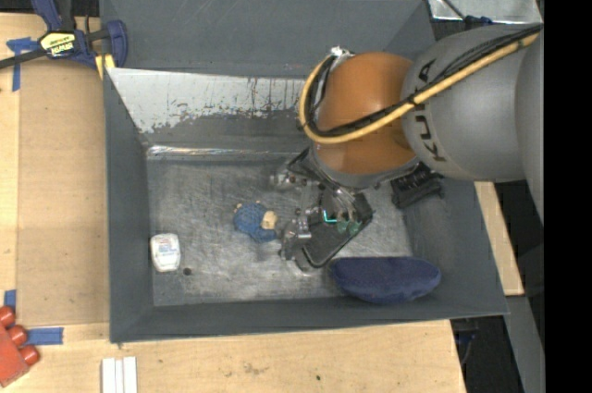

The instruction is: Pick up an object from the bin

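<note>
Grey metal bin (125, 225), sloped walls, flat scuffed floor. Four loose things in it, one of each.

- One small blue lump (248, 223) with a tan bit on its right end, mid-floor.
- One small white boxy item (165, 252) with a pale blue mark, front-left, close to the left wall and well apart from everything else.
- One dark blue oblong pouch (384, 279), front-right, lying along the foot of the front wall.
- One black blocky thing (415, 188), right side, partly under the arm; kind not clear.

The arm comes in from the right, its orange wrist cover (361, 109) over the middle-right of the bin. The tool (310, 241) is low over the floor, just beside the right end of the small blue lump and just behind the left end of the pouch. Whether it touches the lump can't be told, nor whether the tool is apart or together; nothing is seen clamped in it.

Open room: the left half of the floor is mostly bare, with a free stretch between the white item and the blue lump, and a bare band along the back wall. It is tight on the right, where the arm, pouch and black thing crowd together.
</note>
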`<state>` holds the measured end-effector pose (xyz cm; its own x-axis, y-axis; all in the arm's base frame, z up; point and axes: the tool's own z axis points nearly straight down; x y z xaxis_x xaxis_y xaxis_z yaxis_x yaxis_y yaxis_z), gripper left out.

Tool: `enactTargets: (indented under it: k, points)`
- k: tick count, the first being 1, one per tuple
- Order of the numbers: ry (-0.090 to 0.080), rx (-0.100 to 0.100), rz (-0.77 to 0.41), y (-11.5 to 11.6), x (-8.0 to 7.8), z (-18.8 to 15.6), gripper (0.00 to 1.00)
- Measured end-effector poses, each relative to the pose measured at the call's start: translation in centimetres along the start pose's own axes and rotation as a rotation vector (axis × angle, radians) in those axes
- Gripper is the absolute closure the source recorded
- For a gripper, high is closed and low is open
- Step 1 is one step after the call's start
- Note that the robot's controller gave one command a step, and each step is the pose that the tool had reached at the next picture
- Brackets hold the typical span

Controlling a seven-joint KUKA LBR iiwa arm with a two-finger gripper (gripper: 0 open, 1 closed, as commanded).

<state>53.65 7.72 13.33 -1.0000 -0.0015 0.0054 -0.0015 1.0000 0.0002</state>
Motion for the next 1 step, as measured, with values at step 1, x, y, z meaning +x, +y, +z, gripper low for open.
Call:
enactTargets:
  k: [1]
  points:
    - [-0.011, -0.001, 0.263, 4.42, -0.12, 6.03, 0.0]
